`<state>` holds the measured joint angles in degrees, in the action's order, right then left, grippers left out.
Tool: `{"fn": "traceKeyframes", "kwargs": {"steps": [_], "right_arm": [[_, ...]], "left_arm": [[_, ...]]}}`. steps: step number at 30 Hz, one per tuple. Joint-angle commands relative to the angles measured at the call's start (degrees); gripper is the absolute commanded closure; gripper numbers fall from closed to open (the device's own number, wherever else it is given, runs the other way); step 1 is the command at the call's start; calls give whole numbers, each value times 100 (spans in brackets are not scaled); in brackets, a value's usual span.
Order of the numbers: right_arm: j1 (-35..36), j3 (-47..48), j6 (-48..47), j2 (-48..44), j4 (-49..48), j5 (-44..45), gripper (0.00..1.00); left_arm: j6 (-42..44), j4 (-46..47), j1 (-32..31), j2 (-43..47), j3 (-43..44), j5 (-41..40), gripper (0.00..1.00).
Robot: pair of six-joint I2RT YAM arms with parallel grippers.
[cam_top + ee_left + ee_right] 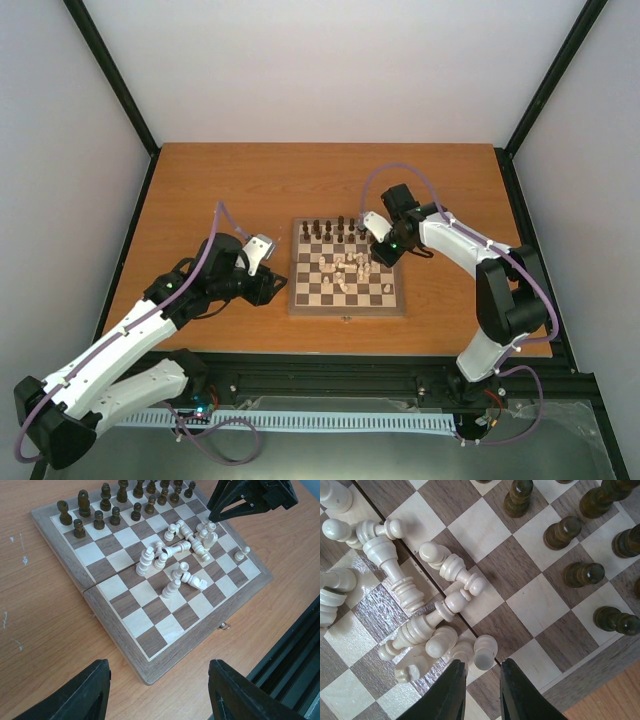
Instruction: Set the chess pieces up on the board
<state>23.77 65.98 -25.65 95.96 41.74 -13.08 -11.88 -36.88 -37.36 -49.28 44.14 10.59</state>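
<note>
The board [346, 310] lies mid-table. Dark brown pieces [335, 229] stand upright in two rows along its far edge. Cream pieces [350, 268] lie tumbled in a heap on its middle and right squares. My right gripper [383, 250] hangs low over the heap's right end. In the right wrist view its fingers [520, 695] stand slightly apart and empty, with a fallen cream piece [485, 652] just ahead of the gap [484, 666]. My left gripper [272, 287] is half open and empty, left of the board, over its corner [142, 677] in the left wrist view.
An orange-brown wooden table [220, 190] carries the board. A black frame rail [330, 365] runs along the near edge. Grey walls and black posts enclose the back and sides. A small metal clasp [224, 626] sits on the board's near side.
</note>
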Motion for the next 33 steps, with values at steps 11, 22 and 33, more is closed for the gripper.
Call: {"fn": "traceKeyframes", "kwargs": {"steps": [11, 22, 33], "right_arm": [[49, 185, 269, 339, -87, 266, 79], [49, 289, 308, 430, -51, 252, 76], [49, 469, 308, 669, 11, 200, 81]], "left_arm": [[116, 118, -43, 62, 45, 31, 43], [116, 120, -43, 72, 45, 36, 43], [116, 115, -43, 75, 45, 49, 43]]}}
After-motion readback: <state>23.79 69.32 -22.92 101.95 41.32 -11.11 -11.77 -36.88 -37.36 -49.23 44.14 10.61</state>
